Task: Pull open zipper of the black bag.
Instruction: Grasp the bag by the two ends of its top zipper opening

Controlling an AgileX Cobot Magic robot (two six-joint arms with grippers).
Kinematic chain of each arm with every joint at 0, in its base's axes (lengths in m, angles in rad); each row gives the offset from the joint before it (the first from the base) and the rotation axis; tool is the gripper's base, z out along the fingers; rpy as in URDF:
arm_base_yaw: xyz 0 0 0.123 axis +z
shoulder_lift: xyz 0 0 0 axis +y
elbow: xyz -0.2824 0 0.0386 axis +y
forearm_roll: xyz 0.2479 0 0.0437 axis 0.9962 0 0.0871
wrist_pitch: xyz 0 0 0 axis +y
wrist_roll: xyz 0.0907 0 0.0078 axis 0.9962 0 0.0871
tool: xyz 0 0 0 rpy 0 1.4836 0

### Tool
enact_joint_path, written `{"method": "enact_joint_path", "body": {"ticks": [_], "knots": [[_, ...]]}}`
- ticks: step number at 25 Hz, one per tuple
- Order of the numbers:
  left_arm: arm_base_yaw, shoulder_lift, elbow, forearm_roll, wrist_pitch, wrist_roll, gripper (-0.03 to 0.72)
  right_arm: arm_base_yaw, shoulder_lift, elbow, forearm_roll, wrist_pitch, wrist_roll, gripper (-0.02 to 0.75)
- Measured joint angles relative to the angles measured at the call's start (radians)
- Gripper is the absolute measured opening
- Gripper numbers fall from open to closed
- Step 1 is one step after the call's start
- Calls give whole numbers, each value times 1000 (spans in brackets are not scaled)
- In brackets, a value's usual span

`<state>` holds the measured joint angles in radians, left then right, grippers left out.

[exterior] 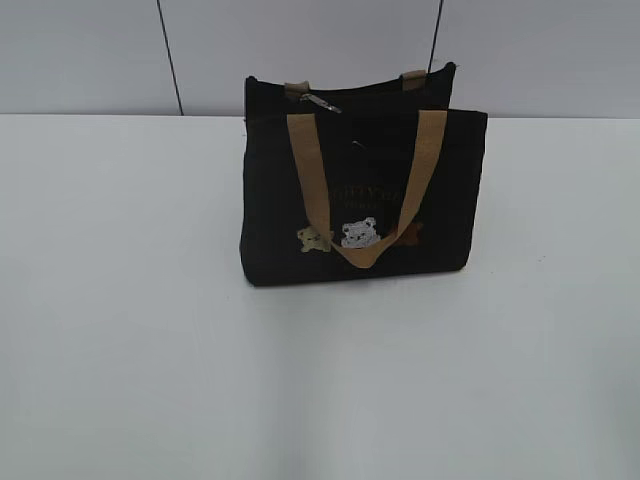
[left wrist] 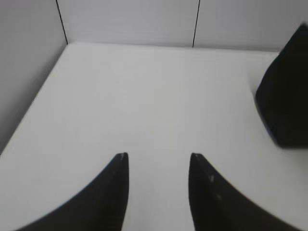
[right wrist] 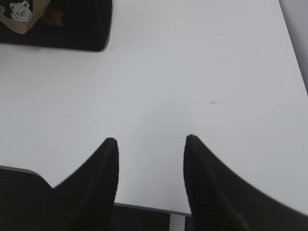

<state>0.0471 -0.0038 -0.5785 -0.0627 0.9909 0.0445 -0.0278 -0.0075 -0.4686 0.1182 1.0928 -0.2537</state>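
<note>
The black bag (exterior: 360, 190) stands upright at the table's (exterior: 120, 350) twelve o'clock, its zipper (exterior: 318, 101) pull at the top edge's eleven o'clock. Left gripper (left wrist: 159, 159) and right gripper (right wrist: 150, 142) hover parted, empty, well apart from it. The unbraced soft bag could tip or slide when pulled.

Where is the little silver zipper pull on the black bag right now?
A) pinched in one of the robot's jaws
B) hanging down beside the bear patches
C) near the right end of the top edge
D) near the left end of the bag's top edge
D: in the exterior view the zipper pull sits on top of the black bag, toward its left end just behind the left strap of the tan handle, with no gripper near it.
</note>
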Motion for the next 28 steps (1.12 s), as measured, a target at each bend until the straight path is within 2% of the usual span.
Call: {"method": "enact_joint_path", "body": {"ticks": [4,8,12,16,19,22,24,28], "knots": [[0,15,-27,0,-234,0,311,0,0,0,0,0,0,340],[0,122,-6,-17,-469,0,311,0,0,0,0,0,0,340],[0,283,107,-47,-768,0,311,0,0,0,0,0,0,340],[0,502,250,8,-1134,-13,311,0,0,0,0,0,0,340],[-9,689,288,200,-1355,-153,311,0,0,0,0,0,0,340],[-24,907,288,512,-1594,-387,311,0,0,0,0,0,0,340],[-26,1035,266,678,-1714,-508,311,0,0,0,0,0,0,340],[-26,1282,137,946,-1862,-588,311,0,0,0,0,0,0,340]]}}
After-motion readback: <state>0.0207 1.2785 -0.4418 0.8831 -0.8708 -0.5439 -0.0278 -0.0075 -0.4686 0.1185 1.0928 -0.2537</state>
